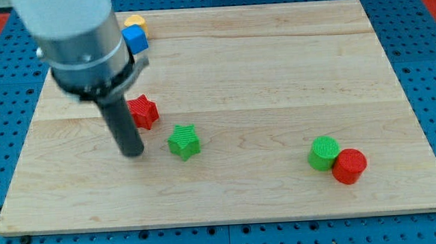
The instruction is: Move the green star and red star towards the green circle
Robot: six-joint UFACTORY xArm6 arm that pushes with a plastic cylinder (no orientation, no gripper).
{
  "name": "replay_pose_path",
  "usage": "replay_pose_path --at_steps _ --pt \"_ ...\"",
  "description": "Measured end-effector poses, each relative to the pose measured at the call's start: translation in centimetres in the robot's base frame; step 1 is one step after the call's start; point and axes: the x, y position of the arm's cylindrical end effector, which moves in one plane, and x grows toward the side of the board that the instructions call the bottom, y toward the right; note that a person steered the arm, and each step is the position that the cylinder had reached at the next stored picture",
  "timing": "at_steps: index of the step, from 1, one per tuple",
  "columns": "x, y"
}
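Two stars near my tip (133, 151), no jaws on this rod so nothing's grabbed, red star (143, 112) behind the rod just up-right of it, green star (183, 142) just right, green circle (323, 152) way off right, touching a red cylinder (349, 166)

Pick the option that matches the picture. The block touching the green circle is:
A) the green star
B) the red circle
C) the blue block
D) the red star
B: the red circle sits right against the green circle on its lower right side, while the green star and the red star lie far off toward the view's left, near my tip.
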Motion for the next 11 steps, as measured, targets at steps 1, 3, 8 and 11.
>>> replay_pose_path --at_steps 1,3,8,11 --pt "-1.7 5.4" --pt "2.5 3.9" --pt "2.8 6.2" --pt "-6.5 -0.7"
